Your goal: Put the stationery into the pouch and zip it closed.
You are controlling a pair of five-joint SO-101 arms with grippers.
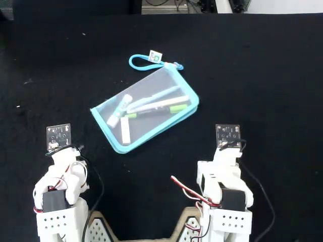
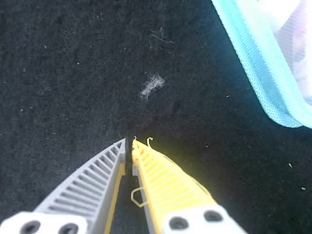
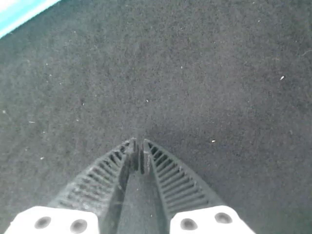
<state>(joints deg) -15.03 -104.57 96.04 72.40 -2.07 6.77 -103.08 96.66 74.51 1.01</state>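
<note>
A clear mesh pouch point(image 1: 146, 108) with light blue trim lies slanted in the middle of the black table, with pens, a green marker and a white eraser inside it. Its blue wrist loop point(image 1: 141, 61) and a small tag lie at its far corner. The pouch's near corner point(image 2: 265, 73) shows in the left wrist view. My left gripper point(image 2: 129, 144) rests shut over bare cloth near the table's front left, short of the pouch. My right gripper point(image 3: 139, 144) is shut too, at the front right, with a sliver of the blue trim point(image 3: 22, 12) at the edge of its view.
Black cloth covers the whole table point(image 1: 252, 75). A bit of white lint point(image 2: 152, 87) lies on the cloth ahead of the left gripper. Both arm bases stand at the front edge, with open room all around the pouch.
</note>
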